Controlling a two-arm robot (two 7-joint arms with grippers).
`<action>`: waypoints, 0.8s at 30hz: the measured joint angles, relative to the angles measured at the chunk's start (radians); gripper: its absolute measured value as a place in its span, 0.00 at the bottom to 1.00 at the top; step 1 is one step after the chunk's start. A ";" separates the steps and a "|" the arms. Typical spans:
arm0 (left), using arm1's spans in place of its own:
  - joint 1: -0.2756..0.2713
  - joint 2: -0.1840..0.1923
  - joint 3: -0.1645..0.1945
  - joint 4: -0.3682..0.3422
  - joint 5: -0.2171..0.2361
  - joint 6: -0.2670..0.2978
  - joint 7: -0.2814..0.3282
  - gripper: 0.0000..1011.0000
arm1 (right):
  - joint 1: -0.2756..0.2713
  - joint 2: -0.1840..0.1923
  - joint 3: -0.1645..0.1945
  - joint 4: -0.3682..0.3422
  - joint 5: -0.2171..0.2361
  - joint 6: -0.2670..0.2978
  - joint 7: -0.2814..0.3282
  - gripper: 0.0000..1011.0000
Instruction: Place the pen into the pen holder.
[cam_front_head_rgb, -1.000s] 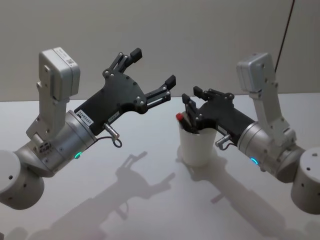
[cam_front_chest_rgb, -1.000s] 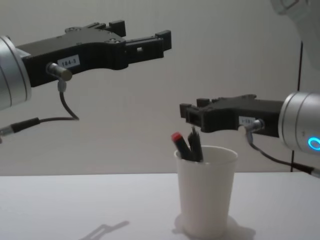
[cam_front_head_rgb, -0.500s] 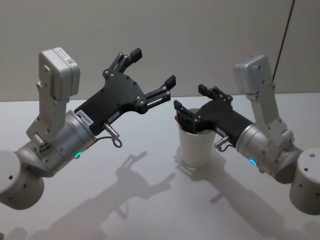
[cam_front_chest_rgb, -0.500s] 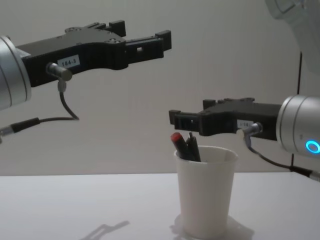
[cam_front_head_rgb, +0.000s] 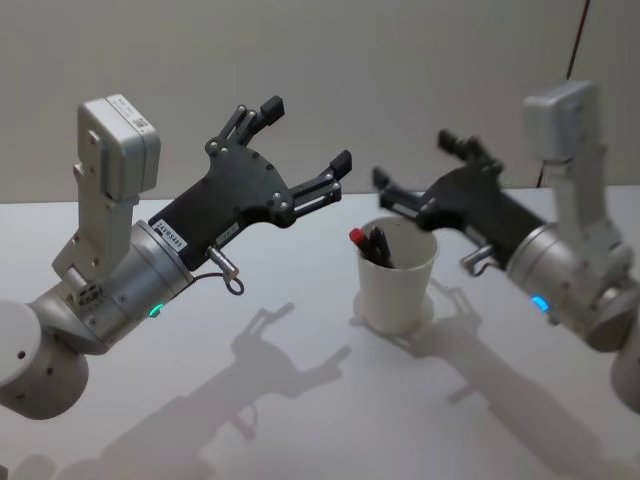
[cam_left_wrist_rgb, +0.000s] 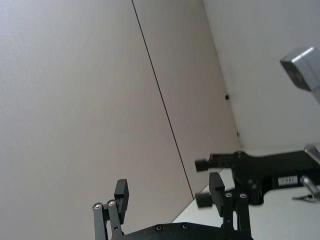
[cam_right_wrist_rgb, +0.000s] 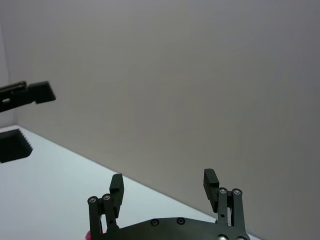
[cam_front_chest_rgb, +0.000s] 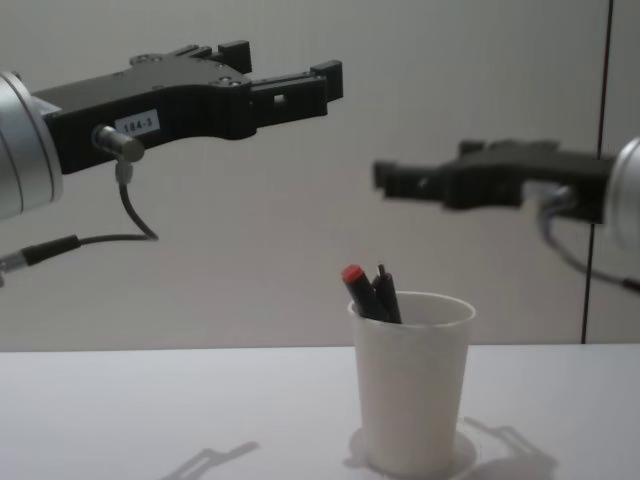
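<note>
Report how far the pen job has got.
Done: two pens stand in the pen holder, tips above its rim. In hand: nothing; the right gripper is open above and behind the cup, the left gripper open and raised aside. Left: nothing evident.

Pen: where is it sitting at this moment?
The pen stands tilted inside the white pen holder on the table's right half, beside a darker pen, below the open right hand.

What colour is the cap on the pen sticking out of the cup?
Red, on a dark pen standing in the white cup; clearest in the chest view.
</note>
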 joint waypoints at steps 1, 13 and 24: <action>0.000 0.000 0.000 0.000 0.000 0.000 0.000 0.99 | -0.003 0.009 0.009 -0.010 0.009 -0.008 -0.009 0.99; 0.000 0.000 0.000 0.000 0.000 0.000 0.000 0.99 | -0.039 0.101 0.095 -0.091 0.076 -0.061 -0.106 0.99; -0.002 -0.007 0.014 0.013 0.016 0.009 0.035 0.99 | -0.088 0.084 0.114 -0.073 0.067 -0.084 -0.104 0.99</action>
